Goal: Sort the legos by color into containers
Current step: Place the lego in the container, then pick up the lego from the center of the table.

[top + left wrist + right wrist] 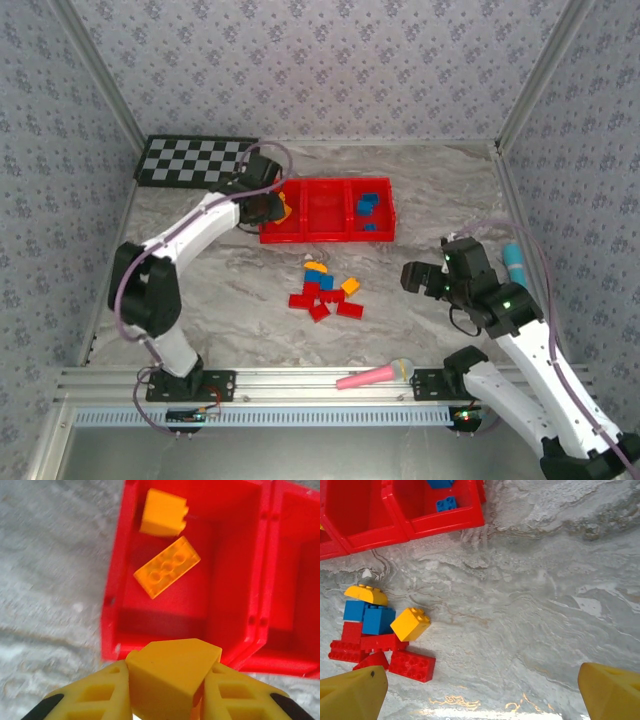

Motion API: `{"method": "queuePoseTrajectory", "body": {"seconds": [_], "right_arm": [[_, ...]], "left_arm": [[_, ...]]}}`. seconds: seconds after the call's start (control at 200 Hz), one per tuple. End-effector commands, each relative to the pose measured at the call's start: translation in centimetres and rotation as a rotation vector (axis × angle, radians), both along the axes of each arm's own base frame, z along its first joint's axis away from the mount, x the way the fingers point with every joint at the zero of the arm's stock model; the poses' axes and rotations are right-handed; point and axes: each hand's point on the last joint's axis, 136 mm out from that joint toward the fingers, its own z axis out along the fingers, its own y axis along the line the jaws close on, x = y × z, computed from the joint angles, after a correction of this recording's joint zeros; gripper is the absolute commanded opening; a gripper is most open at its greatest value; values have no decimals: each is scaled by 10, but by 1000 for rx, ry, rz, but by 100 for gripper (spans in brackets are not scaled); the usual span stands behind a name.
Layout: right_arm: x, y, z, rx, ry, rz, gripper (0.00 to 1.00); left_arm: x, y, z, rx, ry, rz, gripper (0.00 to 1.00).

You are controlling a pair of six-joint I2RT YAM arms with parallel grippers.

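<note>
At the tray (112, 605) rim, left jaws snug on yellow lego (170, 675).

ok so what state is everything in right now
left fingers: shut on a yellow brick
right fingers: open, empty
left compartment: holds two orange bricks
middle compartment: no bricks in it
right compartment: holds blue bricks
loose pile: unsorted on the table
pink toy: lying flat

Glossy plastic tray (112, 610) (matt marbled table (50, 555))
</note>
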Motion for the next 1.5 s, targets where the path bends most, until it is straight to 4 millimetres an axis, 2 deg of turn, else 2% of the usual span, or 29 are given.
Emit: {"method": "queuePoseTrajectory", "body": {"seconds": [0.0, 0.165, 0.35, 0.47, 0.685, 0.795, 0.915, 0.985, 1.019, 1.194, 1.234, 1.354, 1.494], "right_arm": [[-11, -14, -4, -34, 21, -39, 100], [-12, -17, -1, -36, 8, -41, 100], [-13, -16, 0, -31, 8, -34, 100], [-13, -16, -1, -32, 9, -35, 100], [-11, -16, -2, -31, 8, -37, 100], [-11, -16, -2, -29, 11, -41, 100], [-11, -17, -2, -27, 11, -47, 100], [-11, -17, -2, -25, 12, -53, 100], [-11, -17, -3, -24, 12, -55, 100], [-11, -23, -1, -31, 2, -85, 99], [-11, -25, 0, -35, -6, -98, 100], [-12, -35, 5, -42, -40, -148, 100], [-16, -48, 14, -37, -99, -212, 100]], "left_arm": [[10, -8, -4, 24, 57, -57, 30], [28, -22, -13, 4, 76, -56, 30], [34, -28, -20, -21, 99, -60, 37], [33, -29, -15, -39, 89, -66, 47], [28, -20, 7, -59, 26, -40, 85], [19, -20, 15, -75, 26, -56, 89], [0, -31, 20, -113, 33, -125, 94], [-19, -44, 23, -121, 27, -199, 97], [-24, -55, 30, -138, -4, -248, 98], [-78, -106, 41, -119, -21, -519, 100], [-95, -114, 37, -102, 16, -580, 100], [-128, -141, 32, -56, 74, -742, 100], [-154, -166, 13, 85, 141, -904, 100]]}}
